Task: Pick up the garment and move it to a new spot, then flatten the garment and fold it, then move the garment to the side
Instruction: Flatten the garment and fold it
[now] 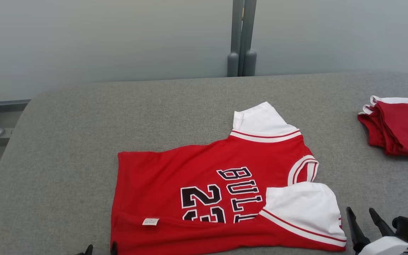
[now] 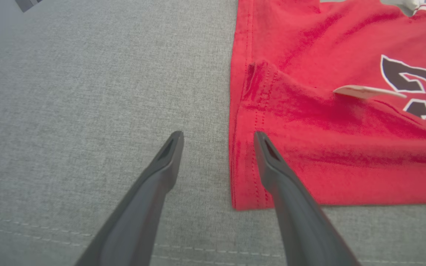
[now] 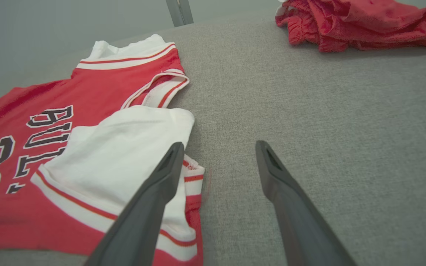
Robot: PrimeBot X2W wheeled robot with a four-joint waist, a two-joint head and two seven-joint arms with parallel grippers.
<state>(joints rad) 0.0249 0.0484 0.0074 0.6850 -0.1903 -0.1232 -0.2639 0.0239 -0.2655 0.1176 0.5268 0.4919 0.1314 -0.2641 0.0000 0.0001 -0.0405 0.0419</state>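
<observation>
Bulls jersey (image 1: 190,170), near edge folded over | left gripper (image 2: 217,133) fingers parted, empty, straddling hem corner (image 2: 243,177) | right gripper (image 3: 218,143) likewise, beside white sleeve (image 3: 124,140) | apparently set for next fold

Jersey (image 1: 190,177): red knit cloth, matt, softly creased; sleeves white cloth; lettering a flat print. Label (image 1: 150,221): white, thin, stiff. Table cover (image 1: 66,141): grey woven cloth, coarse, matt. Folded red garment (image 1: 402,127) at 3 o'clock: matt cloth. Left gripper (image 2: 218,136) and right gripper (image 3: 218,146): dark, smooth, matt, plastic by look.
</observation>
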